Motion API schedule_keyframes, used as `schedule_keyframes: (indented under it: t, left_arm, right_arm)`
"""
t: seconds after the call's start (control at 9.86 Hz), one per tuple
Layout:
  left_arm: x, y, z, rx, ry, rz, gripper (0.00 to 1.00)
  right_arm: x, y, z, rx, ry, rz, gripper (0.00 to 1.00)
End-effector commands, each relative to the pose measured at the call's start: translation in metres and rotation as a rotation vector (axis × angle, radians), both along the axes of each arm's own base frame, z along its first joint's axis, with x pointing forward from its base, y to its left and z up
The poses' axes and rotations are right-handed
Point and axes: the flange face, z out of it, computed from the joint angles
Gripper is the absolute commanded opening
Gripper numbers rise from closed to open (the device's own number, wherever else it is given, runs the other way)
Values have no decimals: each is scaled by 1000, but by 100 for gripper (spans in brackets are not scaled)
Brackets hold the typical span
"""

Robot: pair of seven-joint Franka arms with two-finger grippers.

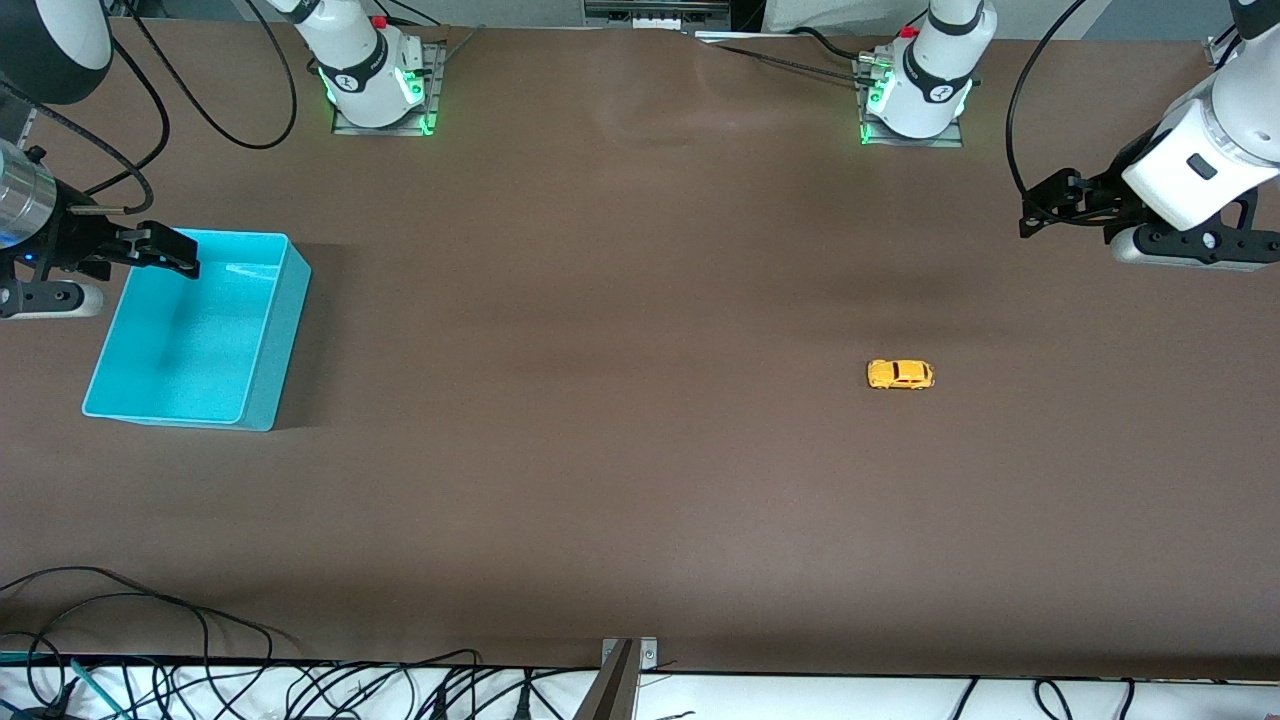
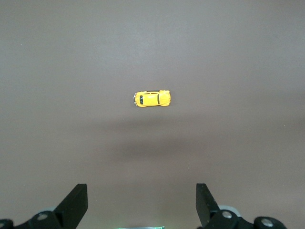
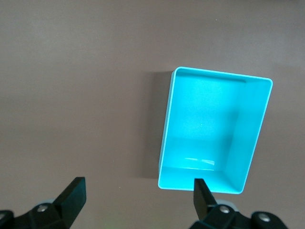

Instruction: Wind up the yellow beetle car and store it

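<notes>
The yellow beetle car [image 1: 900,374] stands alone on the brown table toward the left arm's end; the left wrist view shows it from above [image 2: 152,98]. My left gripper [image 1: 1035,210] hangs open and empty in the air above the table at its own end, with the car apart from it. An empty turquoise bin [image 1: 200,340] sits at the right arm's end. Over the bin's edge my right gripper [image 1: 175,250] hovers, open with nothing in it. The right wrist view looks down into the bin [image 3: 205,124] past both open fingers [image 3: 202,195].
Both arm bases [image 1: 375,75] [image 1: 920,85] stand along the table's edge farthest from the front camera. Loose black cables [image 1: 150,640] and a metal bracket [image 1: 625,670] lie along the nearest edge. Wide bare brown tabletop [image 1: 600,400] lies between car and bin.
</notes>
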Motion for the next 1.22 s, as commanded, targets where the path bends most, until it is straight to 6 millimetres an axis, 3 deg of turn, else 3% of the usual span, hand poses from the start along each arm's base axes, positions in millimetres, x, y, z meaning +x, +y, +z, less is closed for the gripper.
schedule_keyframes:
  t: [0.0, 0.3, 0.61, 0.91, 1.12]
  left_arm:
    - [2, -1, 6, 10, 6, -5, 100]
    - [3, -3, -3, -4, 40, -16, 100]
    - [2, -8, -25, -47, 105, -265, 100]
    - [24, -3, -68, -90, 101, -524, 100]
    - [35, -4, -117, -104, 20, -704, 100]
  right_arm:
    - [-2, 0, 2, -16, 2, -14, 100]
    - [-2, 0, 2, -17, 2, -14, 100]
    - [-2, 0, 2, -16, 2, -14, 100]
    - [-2, 0, 2, -16, 2, -15, 100]
    - [-2, 0, 2, -16, 2, -15, 100]
